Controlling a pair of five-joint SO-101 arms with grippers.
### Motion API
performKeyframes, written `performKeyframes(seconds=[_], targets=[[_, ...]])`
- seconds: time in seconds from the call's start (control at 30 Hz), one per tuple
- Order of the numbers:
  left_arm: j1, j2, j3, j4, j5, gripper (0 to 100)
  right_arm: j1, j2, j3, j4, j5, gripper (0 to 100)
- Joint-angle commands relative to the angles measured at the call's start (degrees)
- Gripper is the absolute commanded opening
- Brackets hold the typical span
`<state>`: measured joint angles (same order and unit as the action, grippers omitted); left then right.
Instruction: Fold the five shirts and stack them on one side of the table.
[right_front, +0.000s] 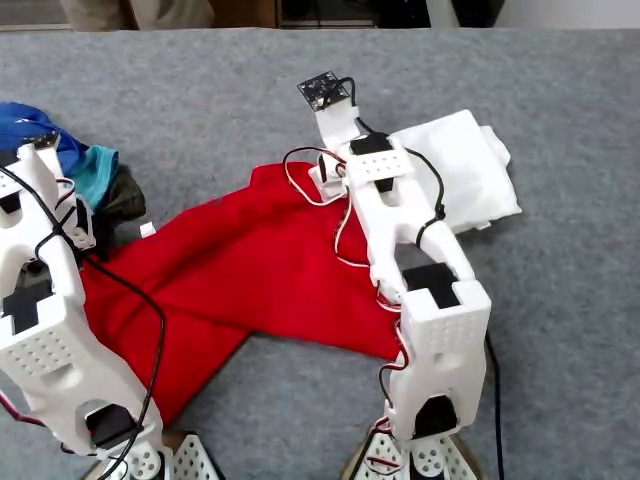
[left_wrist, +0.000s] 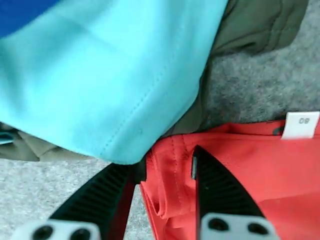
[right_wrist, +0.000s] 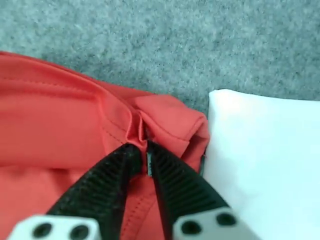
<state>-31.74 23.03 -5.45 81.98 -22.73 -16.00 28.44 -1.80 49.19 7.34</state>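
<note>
The grey counter (right_front: 560, 90) carries everything. The red shirt (right_front: 240, 270) lies spread and rumpled between the two hands, one at each end of it. A folded white shirt (right_front: 465, 175) sits just beside the right hand (right_wrist: 145, 150), touching the red cloth there. A heap of a blue shirt (right_front: 25, 125), a turquoise shirt (left_wrist: 100, 75) and an olive shirt (left_wrist: 260, 25) lies just past the left hand (left_wrist: 169, 162). The right hand is pinching a fold of the red shirt (jaws nearly together). The left hand is spread, a rolled red edge between its fingers. A white tag (left_wrist: 300, 125) lies near it.
</note>
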Motion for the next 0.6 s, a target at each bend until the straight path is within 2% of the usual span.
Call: performKeyframes(seconds=[0.0,0.57], targets=[[-0.3,-0.3,-0.1,-0.7,-0.3,16,0.5,-0.5,-1.0,-1.0,-0.2,0.2],[-0.6,4.0,-0.7,-0.5,0.4,16,0.5,-0.5,-1.0,-1.0,-0.2,0.2]])
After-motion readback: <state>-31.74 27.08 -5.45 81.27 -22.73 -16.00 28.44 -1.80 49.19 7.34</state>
